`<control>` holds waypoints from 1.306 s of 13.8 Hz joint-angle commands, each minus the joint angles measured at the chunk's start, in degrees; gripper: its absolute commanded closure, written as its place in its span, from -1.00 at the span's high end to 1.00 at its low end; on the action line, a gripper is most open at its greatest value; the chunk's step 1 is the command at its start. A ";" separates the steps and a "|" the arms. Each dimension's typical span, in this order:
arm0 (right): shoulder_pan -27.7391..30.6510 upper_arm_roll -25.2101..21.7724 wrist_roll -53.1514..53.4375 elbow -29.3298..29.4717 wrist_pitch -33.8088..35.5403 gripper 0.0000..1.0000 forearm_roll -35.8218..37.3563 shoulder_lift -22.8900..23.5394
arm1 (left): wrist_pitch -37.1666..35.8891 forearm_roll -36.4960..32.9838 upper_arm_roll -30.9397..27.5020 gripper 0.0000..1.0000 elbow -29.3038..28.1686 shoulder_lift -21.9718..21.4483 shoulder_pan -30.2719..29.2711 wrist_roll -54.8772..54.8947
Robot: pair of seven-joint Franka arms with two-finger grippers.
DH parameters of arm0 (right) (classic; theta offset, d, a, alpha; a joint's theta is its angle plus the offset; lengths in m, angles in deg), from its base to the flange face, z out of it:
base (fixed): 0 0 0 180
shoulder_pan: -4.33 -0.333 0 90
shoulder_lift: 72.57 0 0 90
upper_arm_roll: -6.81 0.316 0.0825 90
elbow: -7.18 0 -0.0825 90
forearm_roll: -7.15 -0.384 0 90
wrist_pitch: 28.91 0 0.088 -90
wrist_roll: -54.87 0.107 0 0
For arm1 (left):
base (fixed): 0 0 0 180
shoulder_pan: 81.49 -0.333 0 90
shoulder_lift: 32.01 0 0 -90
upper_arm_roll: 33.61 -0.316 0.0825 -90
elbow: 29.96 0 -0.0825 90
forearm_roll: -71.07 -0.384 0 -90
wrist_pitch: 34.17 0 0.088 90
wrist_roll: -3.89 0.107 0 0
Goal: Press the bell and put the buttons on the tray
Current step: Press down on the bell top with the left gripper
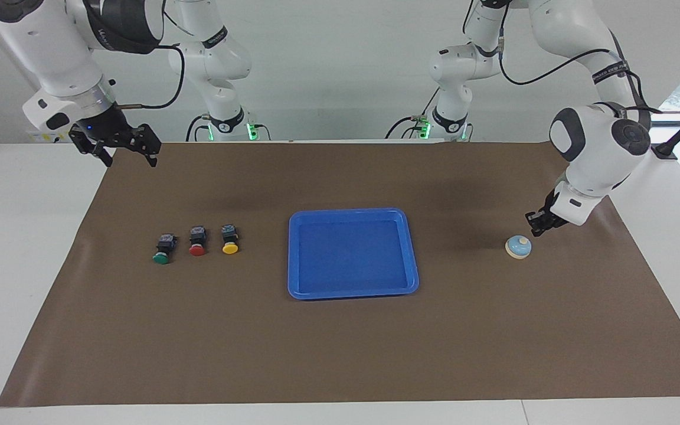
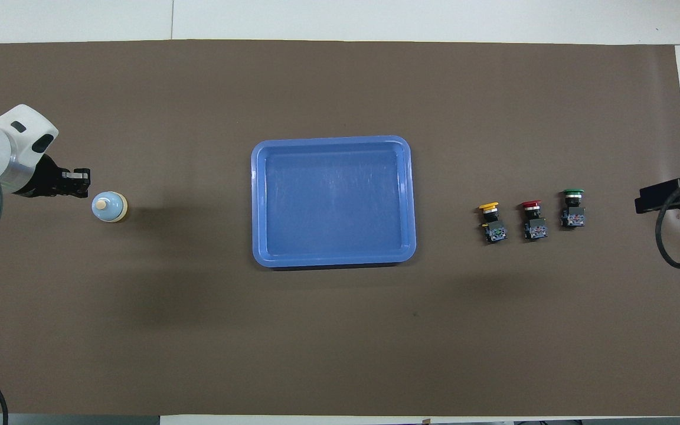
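The left tool, fingertips closed together and holding nothing, hangs just beside the small light blue dome bell at the left arm's end of the brown-covered counter. The bell press is in hand; next the tool must centre over the knob and push down. The right tool waits wide open.

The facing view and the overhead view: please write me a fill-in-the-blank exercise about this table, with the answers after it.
1. The tray holds ____ buttons.
2. The left gripper, shut, is close beside the ____.
3. Of the three buttons, the yellow button lies closest to the ____.
4. The button between the green button and the yellow one has a ____ cap.

Answers: no; bell; tray; red
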 commanded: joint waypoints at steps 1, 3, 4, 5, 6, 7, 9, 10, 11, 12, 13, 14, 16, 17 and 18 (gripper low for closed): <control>0.07 -0.08 -1.47 -0.91 0.32 1.00 0.62 -1.17 | 3.92 0.05 -0.01 -1.00 -4.26 -0.96 -0.48 0.15; -0.02 -0.08 -1.47 -0.91 0.32 1.00 0.62 -1.17 | 7.08 0.05 -0.01 -1.00 -6.55 -0.96 -0.65 0.15; 0.07 -0.08 -1.47 -0.91 0.32 1.00 0.62 -1.17 | 7.53 0.05 -0.01 -1.00 -6.82 -0.96 -0.74 0.15; 0.07 -0.08 -1.47 -0.91 0.32 1.00 0.62 -1.17 | 7.70 0.05 -0.01 -1.00 -7.00 -0.87 -0.74 0.15; 0.07 -0.08 -1.47 -0.91 0.32 1.00 0.62 -1.17 | 7.79 0.05 -0.01 -1.00 -7.09 -0.78 -0.74 0.15; 0.07 -0.08 -1.47 -0.91 0.32 1.00 0.62 -1.17 | 8.14 0.05 -0.01 -1.00 -7.26 -0.61 -0.74 0.15; -0.02 -0.08 -1.47 -0.91 0.32 1.00 0.62 -1.17 | 8.67 0.05 -0.01 -1.00 -7.53 -0.25 -0.74 0.15; 0.07 -0.08 -1.47 -0.91 0.23 1.00 0.62 -1.17 | 9.02 0.05 -0.01 -1.00 -7.79 0.01 -0.74 0.15; 0.07 0.01 -1.47 -0.91 0.32 1.00 0.62 -1.17 | 10.59 0.05 -0.01 -1.00 -8.57 0.27 -0.74 0.15; 0.07 0.01 -1.47 -0.91 0.32 1.00 0.62 -1.17 | 13.30 0.05 -0.01 -1.00 -10.15 1.41 -0.65 0.15; 0.07 -0.08 -1.47 -0.91 0.32 1.00 0.62 -1.17 | 15.51 0.05 -0.01 -1.00 -11.56 2.29 -0.74 0.24; 0.07 -0.08 -1.47 -0.91 0.32 1.00 0.62 -1.17 | 16.22 0.05 -0.10 -1.00 -11.57 3.17 -0.74 0.32; 0.07 -0.08 -1.38 -0.91 0.32 1.00 0.62 -1.25 | 8.82 0.05 -0.01 -1.00 -5.20 3.61 -0.57 0.24; 0.07 0.01 -1.47 -0.91 0.50 1.00 0.62 -1.25 | 3.02 0.05 -0.01 -1.00 -1.50 3.53 -0.56 0.15; 0.07 -0.08 -1.47 -0.91 0.58 1.00 0.62 -1.34 | -2.00 0.05 -0.01 -1.00 1.84 3.00 -0.56 0.15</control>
